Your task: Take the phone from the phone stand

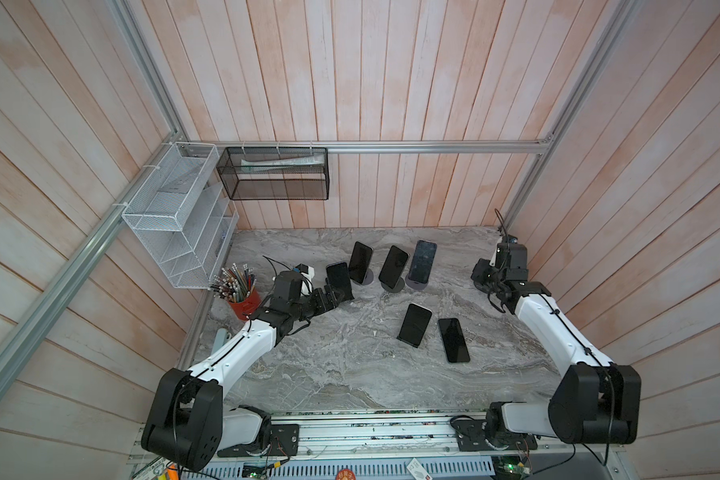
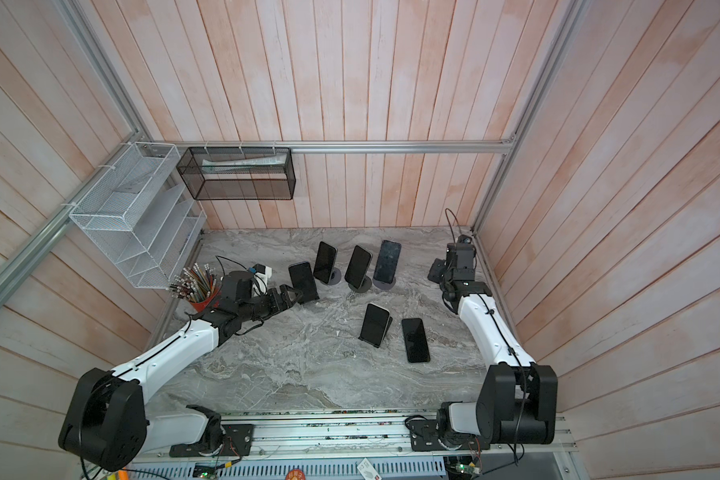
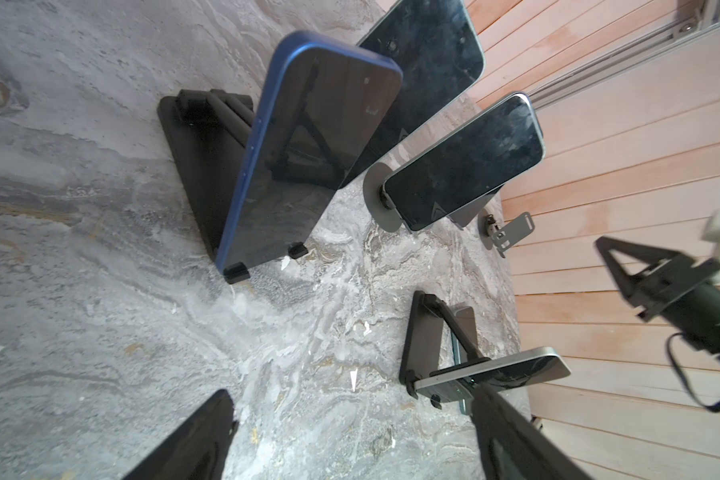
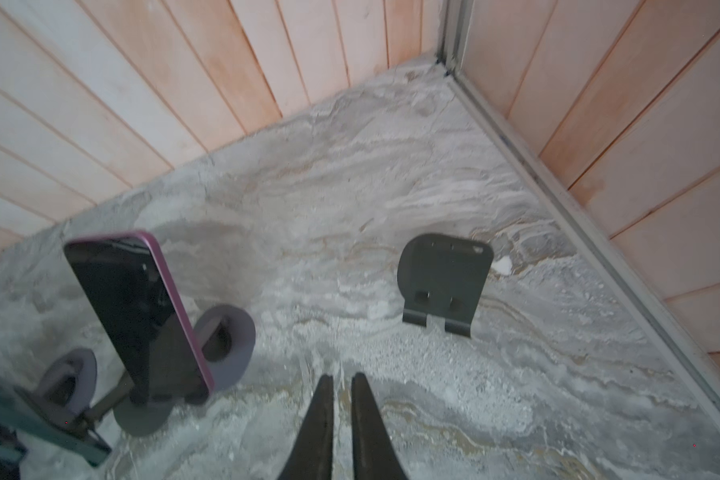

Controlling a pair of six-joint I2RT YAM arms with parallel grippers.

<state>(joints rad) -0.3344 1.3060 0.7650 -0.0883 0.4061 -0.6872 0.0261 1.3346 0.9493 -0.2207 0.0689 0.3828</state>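
Your left gripper point(image 3: 352, 395) stood wide open and empty, lined up just short of the phone point(image 3: 308, 153). The phone leaned on its stand point(image 3: 192, 166) at the back left of the table, with its bottom edge caught in two small hooks point(image 3: 235, 272). Your right gripper point(image 4: 342, 376) was closed on nothing, over by the right wall near an empty stand point(image 4: 441, 278).

Trouble I expected from there: the stand looked light, so a pull along the table rather than up and out of the hooks could have dragged or tipped it. The next phone point(image 3: 429, 54) sat just behind, and a wide or crooked approach might have knocked it over. A pinch on those smooth edges could also have slipped.

As for containers, the red cup point(image 1: 248, 307) was crammed with pencils point(image 1: 233, 280). The black basket point(image 1: 275, 189) held what looked like rolled papers point(image 1: 275, 163). I couldn't tell what the white rack point(image 1: 154, 224) held.
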